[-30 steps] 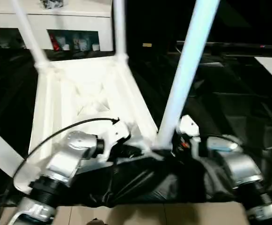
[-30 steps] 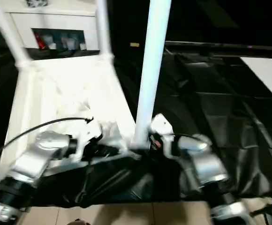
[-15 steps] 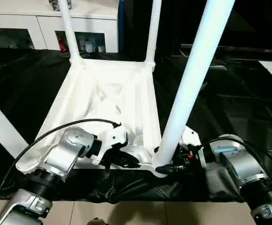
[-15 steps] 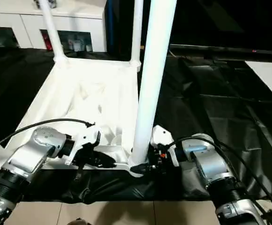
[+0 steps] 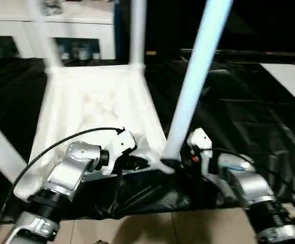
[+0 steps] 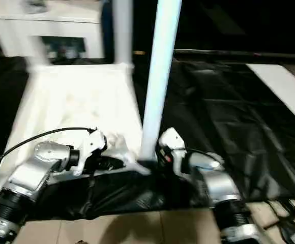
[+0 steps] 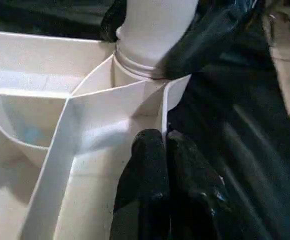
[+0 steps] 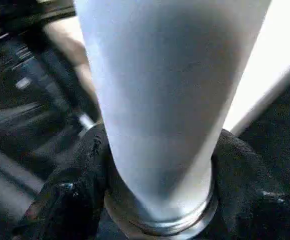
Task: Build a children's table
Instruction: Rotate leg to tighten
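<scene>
- Head view: table top lies upside down on black sheeting, four legs standing upright in its corner sockets.
- Right gripper clasps the near-right leg at its socket, a finger on each side.
- Left gripper pinches a rib beside that socket, fingers closed on it.

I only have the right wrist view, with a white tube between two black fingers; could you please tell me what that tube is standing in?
Observer: The leg stands in the near right corner socket of the upside-down tabletop.
Operator: Where is the left gripper?
Observer: The left gripper pinches a thin rib beside that socket.
Operator: Are other legs fitted?
Observer: Two stand at the far corners, one stands at near left.
</scene>
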Tool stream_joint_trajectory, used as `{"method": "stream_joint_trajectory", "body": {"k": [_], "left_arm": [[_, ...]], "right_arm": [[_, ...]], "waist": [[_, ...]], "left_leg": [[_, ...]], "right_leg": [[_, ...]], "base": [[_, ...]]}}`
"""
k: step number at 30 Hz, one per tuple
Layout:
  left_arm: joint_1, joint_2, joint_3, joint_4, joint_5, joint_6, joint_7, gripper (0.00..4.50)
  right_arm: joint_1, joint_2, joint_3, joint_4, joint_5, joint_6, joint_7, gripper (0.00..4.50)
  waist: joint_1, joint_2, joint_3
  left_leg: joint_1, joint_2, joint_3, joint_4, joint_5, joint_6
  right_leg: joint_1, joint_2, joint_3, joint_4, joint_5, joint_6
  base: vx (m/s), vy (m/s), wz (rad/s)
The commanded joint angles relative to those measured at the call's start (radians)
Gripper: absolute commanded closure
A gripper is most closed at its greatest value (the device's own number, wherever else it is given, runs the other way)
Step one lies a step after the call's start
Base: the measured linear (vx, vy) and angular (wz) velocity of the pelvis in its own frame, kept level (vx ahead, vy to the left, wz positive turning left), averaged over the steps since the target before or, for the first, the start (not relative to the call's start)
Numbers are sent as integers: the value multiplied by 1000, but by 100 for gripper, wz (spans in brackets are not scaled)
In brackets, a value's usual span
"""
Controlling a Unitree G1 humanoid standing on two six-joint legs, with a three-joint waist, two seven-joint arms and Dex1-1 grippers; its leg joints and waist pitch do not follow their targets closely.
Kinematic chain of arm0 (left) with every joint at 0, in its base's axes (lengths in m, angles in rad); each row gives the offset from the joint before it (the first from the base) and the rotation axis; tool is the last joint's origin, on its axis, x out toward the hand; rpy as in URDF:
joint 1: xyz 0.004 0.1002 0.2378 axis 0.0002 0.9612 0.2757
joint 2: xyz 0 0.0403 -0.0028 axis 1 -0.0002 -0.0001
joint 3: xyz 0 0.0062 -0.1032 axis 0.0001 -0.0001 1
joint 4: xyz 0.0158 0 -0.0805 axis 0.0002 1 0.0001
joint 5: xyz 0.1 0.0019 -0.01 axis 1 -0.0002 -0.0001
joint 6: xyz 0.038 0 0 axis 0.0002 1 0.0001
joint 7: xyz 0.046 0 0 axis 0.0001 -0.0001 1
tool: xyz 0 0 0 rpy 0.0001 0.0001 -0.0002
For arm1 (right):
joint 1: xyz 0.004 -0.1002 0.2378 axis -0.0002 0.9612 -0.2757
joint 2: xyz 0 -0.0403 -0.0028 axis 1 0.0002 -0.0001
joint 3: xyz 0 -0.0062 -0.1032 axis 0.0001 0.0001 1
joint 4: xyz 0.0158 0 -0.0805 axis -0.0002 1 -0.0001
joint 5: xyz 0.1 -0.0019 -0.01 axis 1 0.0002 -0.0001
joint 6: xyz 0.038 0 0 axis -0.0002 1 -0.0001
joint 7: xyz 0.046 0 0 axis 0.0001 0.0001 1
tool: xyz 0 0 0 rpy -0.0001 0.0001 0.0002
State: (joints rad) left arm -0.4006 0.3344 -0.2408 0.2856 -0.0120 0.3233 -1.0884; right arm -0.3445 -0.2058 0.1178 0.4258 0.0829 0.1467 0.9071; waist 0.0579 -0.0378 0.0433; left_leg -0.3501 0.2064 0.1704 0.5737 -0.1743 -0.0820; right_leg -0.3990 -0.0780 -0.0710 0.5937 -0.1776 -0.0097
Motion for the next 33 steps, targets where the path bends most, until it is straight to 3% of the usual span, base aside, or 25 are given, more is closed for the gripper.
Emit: {"method": "stream_joint_trajectory", "body": {"k": [1,2,8,9,13,14,15,17,18,19,21,22,24,26,29,30,33], "left_arm": [[-20,-84,-9,-97,-25,2,69,450],[-13,-100,-11,-114,-23,17,93,450],[11,-164,-40,-142,-5,39,183,450],[12,-165,-46,-139,-2,37,184,450],[7,-159,-53,-127,3,15,171,450],[3,-148,-59,-113,9,-20,157,450],[2,-139,-67,-103,14,-51,142,450],[1,-130,-76,-90,15,-84,117,450],[1,-127,-80,-86,13,-92,108,450],[-3,-120,-85,-76,11,-111,89,450],[-9,-108,-91,-58,12,-132,64,450],[-15,-100,-95,-43,14,-150,45,450],[-27,-84,-101,-18,9,-174,-1,450],[-39,-70,-109,2,0,-200,-48,450],[-59,-47,-120,35,-14,-239,-122,450],[-68,-33,-129,51,-9,-261,-147,450],[-84,-12,-142,78,3,-296,-157,450]], "right_arm": [[27,82,65,-10,-39,30,-95,188],[35,103,55,-22,-48,51,-146,188],[53,158,41,-75,-88,88,-311,188],[55,158,40,-82,-88,91,-319,133],[60,145,32,-115,-78,115,-314,109],[62,117,37,-138,-85,116,-304,97],[66,92,33,-157,-74,120,-280,78],[76,43,15,-188,-40,125,-217,78],[82,16,7,-205,-23,126,-188,78],[91,-28,-12,-225,3,120,-139,78],[102,-92,-41,-239,21,102,-80,78],[111,-137,-62,-245,30,88,-40,78],[130,-228,-107,-254,54,78,43,78],[151,-305,-148,-265,89,76,118,78],[174,-400,-205,-267,140,87,196,78],[175,-421,-229,-259,147,91,195,78],[164,-430,-246,-236,147,89,158,78]], "waist": [[3,-1,-42],[2,-9,-43],[2,-2,-41],[2,-4,-43],[7,-1,-47],[10,7,-48],[14,3,-50],[21,6,-53],[23,12,-54],[30,13,-60],[32,10,-64],[29,17,-62],[30,12,-60],[30,7,-57],[27,4,-49],[29,5,-48],[25,4,-48]], "left_leg": [[3,19,-16,-78,-385,-12],[6,19,-15,-77,-388,-11],[5,21,-13,-81,-381,-6],[3,20,-12,-81,-374,-4],[1,21,-5,-79,-317,5],[4,21,-4,-78,-311,5],[7,22,-1,-76,-295,8],[8,24,4,-71,-262,18],[1,24,4,-71,-235,24],[3,25,5,-66,-199,30],[1,24,6,-60,-147,46],[-5,20,5,-58,-133,57],[-5,20,7,-56,-148,73],[-7,20,7,-56,-176,79],[-10,17,6,-60,-231,72],[-3,18,6,-60,-253,70],[-2,19,3,-62,-264,59]], "right_leg": [[29,-65,32,-107,-582,-75],[27,-64,32,-106,-583,-74],[22,-62,40,-103,-527,-83],[24,-60,41,-100,-506,-84],[29,-57,49,-88,-390,-110],[28,-57,50,-87,-370,-117],[28,-54,51,-84,-321,-127],[31,-51,54,-74,-233,-151],[39,-51,54,-67,-185,-160],[42,-51,53,-59,-119,-176],[49,-48,52,-47,-14,-207],[54,-47,51,-45,24,-215],[58,-49,52,-48,16,-226],[61,-52,52,-56,-56,-220],[60,-56,48,-76,-250,-176],[53,-56,46,-87,-334,-149],[49,-55,44,-89,-382,-138]], "base": [[0,0,0],[0,0,0],[0,0,0],[0,0,0],[0,0,0],[0,0,0],[0,0,0],[0,0,0],[0,0,0],[0,0,0],[0,0,0],[0,0,0],[0,0,0],[0,0,0],[0,0,0],[0,0,0],[0,0,0]]}}
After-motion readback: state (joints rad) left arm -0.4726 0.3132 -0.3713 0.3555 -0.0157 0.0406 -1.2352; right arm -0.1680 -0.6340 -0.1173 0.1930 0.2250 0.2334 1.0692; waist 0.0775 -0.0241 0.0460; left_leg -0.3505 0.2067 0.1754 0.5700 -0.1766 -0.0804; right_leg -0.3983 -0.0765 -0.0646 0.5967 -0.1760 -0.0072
